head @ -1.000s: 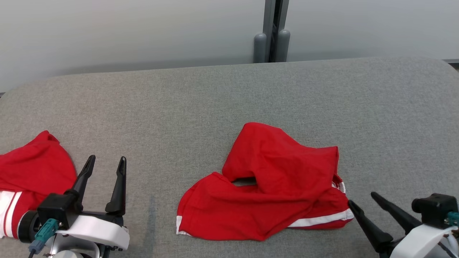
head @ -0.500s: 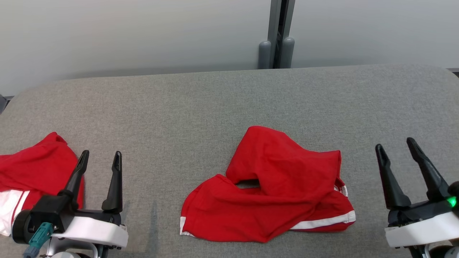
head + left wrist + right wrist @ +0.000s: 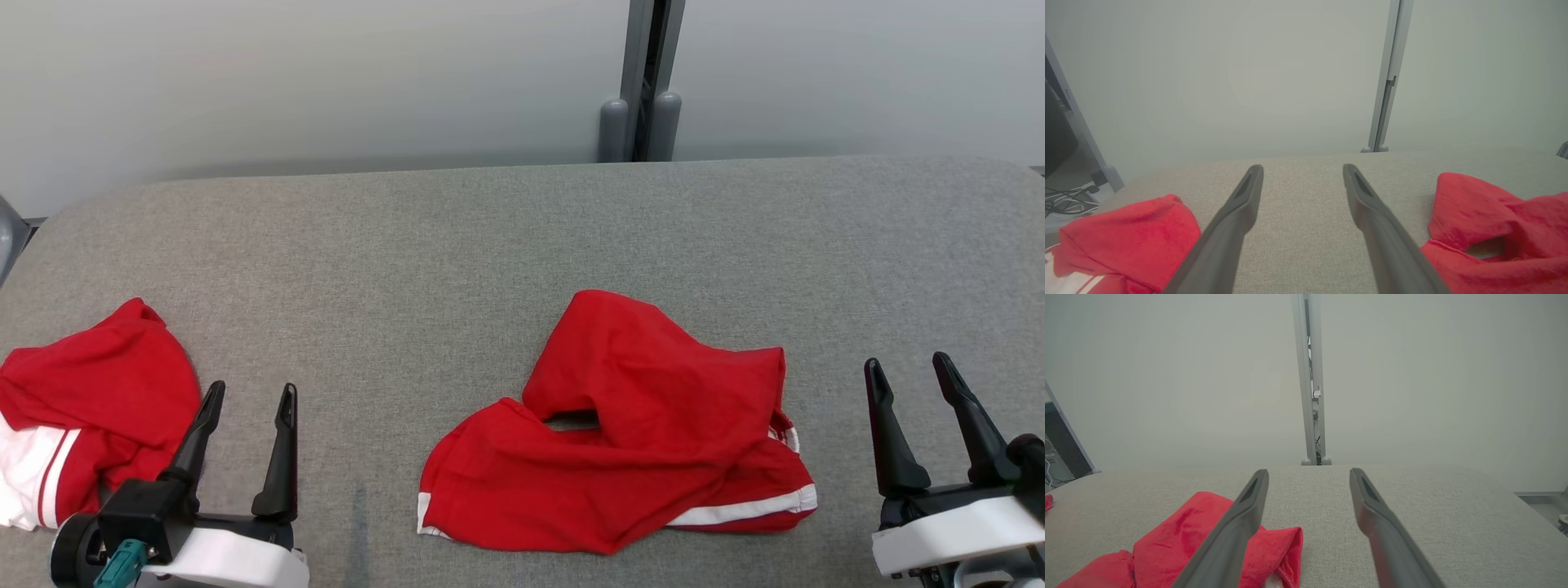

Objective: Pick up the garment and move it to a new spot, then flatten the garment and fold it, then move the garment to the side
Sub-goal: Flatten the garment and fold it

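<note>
The garment point(image 3: 637, 433) is a red pair of shorts with white trim, lying crumpled in the middle of the grey padded table point(image 3: 490, 245). My left gripper point(image 3: 251, 390) stands open at the lower left, well apart from the garment, with nothing between its fingers. My right gripper point(image 3: 907, 363) stands open at the lower right, a little right of the garment's white-striped hem and not touching it. In the left wrist view the open left gripper point(image 3: 1302, 168) has the garment point(image 3: 1494, 220) to its right. In the right wrist view the garment point(image 3: 1180, 535) lies left of the open right gripper point(image 3: 1309, 472).
A second red and white garment point(image 3: 90, 408) lies bunched at the table's left edge, just left of my left gripper, and appears in the left wrist view point(image 3: 1126, 228). A grey wall with a vertical post point(image 3: 645, 82) stands behind the table. Cables point(image 3: 1065, 200) lie off the left end.
My right gripper has swung from a tilt beside the garment's right hem to upright, farther right. The left gripper sits lower in view. The camera has shifted; the garment lies as before.
</note>
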Controlling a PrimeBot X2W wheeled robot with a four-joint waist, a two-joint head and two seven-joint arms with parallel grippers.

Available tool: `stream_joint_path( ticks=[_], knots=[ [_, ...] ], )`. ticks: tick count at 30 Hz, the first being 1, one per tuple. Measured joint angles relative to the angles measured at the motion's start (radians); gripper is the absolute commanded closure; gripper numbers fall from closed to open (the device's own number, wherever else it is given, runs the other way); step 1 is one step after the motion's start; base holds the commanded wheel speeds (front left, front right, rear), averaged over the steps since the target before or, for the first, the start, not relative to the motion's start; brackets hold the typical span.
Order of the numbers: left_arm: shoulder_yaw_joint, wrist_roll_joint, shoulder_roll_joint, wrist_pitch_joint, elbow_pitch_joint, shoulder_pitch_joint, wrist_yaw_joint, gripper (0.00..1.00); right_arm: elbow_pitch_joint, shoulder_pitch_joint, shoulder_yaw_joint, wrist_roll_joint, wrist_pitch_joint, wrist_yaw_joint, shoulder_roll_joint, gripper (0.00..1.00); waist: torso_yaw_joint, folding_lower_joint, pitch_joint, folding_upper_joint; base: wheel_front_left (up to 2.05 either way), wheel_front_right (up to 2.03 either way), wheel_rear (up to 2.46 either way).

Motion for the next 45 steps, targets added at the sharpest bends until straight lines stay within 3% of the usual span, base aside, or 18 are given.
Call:
stream_joint_path(
  ticks=[12,22,34,35,36,37,45],
  knots=[
    [-0.054,0.006,0.031,0.062,0.002,-0.023,-0.042,0.00,0.030,-0.021,0.015,0.001,-0.001,0.000,-0.002,0.00,0.003,0.0000,0.019,0.0000,0.00,0.00,0.00],
    [-0.245,-0.019,0.045,0.253,0.030,-0.022,-0.200,0.00,0.034,-0.036,0.028,-0.002,0.001,0.000,0.001,0.00,-0.010,0.0000,0.051,0.0000,0.00,0.00,0.00],
    [-0.312,-0.047,0.057,0.328,0.169,-0.058,-0.249,0.00,0.051,-0.058,0.045,-0.009,-0.006,0.000,0.002,0.00,-0.042,0.0000,0.089,0.0000,0.00,0.00,0.00],
    [-0.318,-0.047,0.057,0.328,0.172,-0.061,-0.253,0.07,0.051,-0.059,0.043,-0.009,-0.006,0.000,0.002,0.00,-0.044,0.0000,0.092,0.0000,0.00,0.00,0.00],
    [-0.326,-0.050,0.058,0.328,0.173,-0.065,-0.259,0.80,0.052,-0.060,0.040,-0.009,-0.007,0.000,0.002,0.00,-0.046,0.0000,0.094,0.0000,0.00,0.00,0.00],
    [-0.326,-0.050,0.058,0.328,0.173,-0.065,-0.259,1.00,0.052,-0.060,0.040,-0.009,-0.007,0.000,0.002,0.00,-0.046,0.0000,0.094,0.0000,0.00,0.00,0.00],
    [-0.386,-0.076,0.113,0.359,0.086,-0.089,-0.278,1.00,0.056,-0.060,0.017,-0.020,-0.012,0.000,0.006,0.00,-0.034,0.0000,0.094,0.0000,0.00,0.00,0.00]
  ],
)
